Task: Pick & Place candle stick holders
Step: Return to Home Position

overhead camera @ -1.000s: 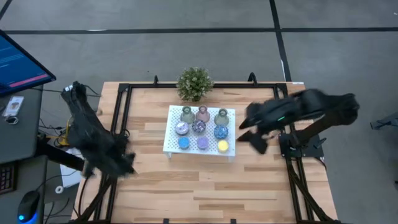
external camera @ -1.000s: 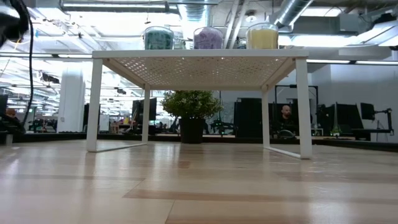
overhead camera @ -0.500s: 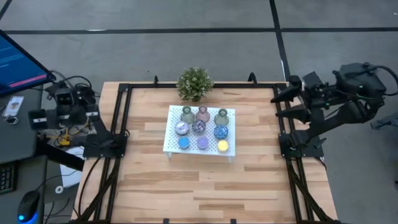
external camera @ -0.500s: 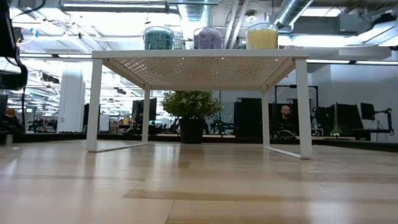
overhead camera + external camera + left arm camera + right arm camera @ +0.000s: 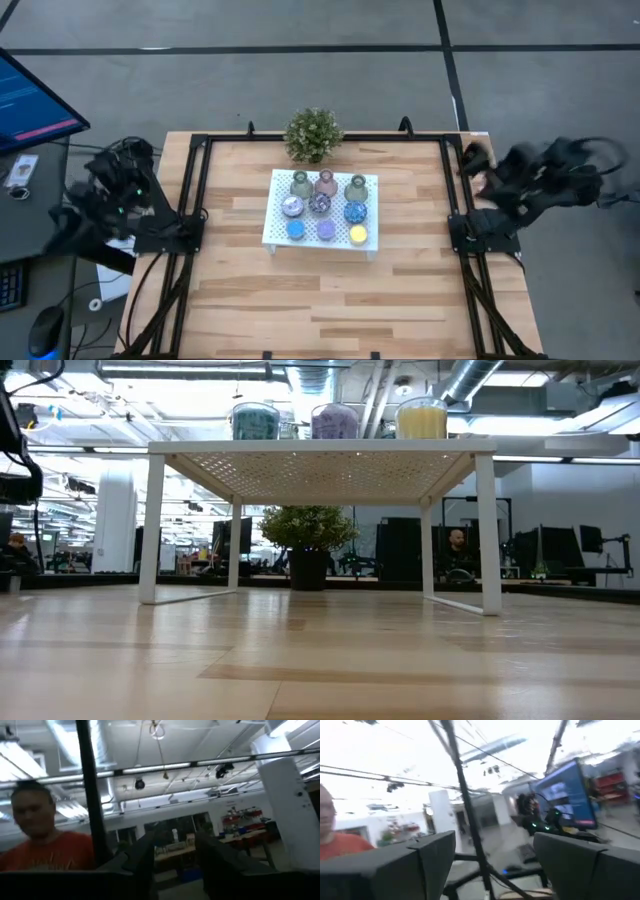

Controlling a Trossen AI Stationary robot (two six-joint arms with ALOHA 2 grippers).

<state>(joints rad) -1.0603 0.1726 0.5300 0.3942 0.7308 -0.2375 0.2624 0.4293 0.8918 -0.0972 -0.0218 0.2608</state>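
Note:
Nine candle stick holders stand on a white perforated tray [image 5: 272, 225] at the table's middle. Three are vase shapes in the far row [image 5: 325, 183]. The other six are pucks in two rows, with speckled purple [image 5: 292, 207], blue [image 5: 296, 229], lilac [image 5: 326, 230] and yellow [image 5: 358, 234] among them. The low view shows the near row on top of the tray [image 5: 320, 450]. My left arm [image 5: 110, 195] is beyond the table's left edge, its gripper [image 5: 175, 860] open and empty. My right arm [image 5: 540, 175] is at the right edge, its gripper [image 5: 495, 865] open and empty.
A bushy green potted plant [image 5: 313, 133] stands just behind the tray. Black frame rails [image 5: 195, 190] run along the table's left, right and far edges. Bare wood lies in front of the tray. A person in an orange shirt [image 5: 45, 850] shows in the room beyond.
Both arms have swung away from the table. The left gripper has gone from the near left rail outward past the left edge. The right gripper has gone from beside the tray's right side outward to over the right rail. The holders and the tray have stayed in place.

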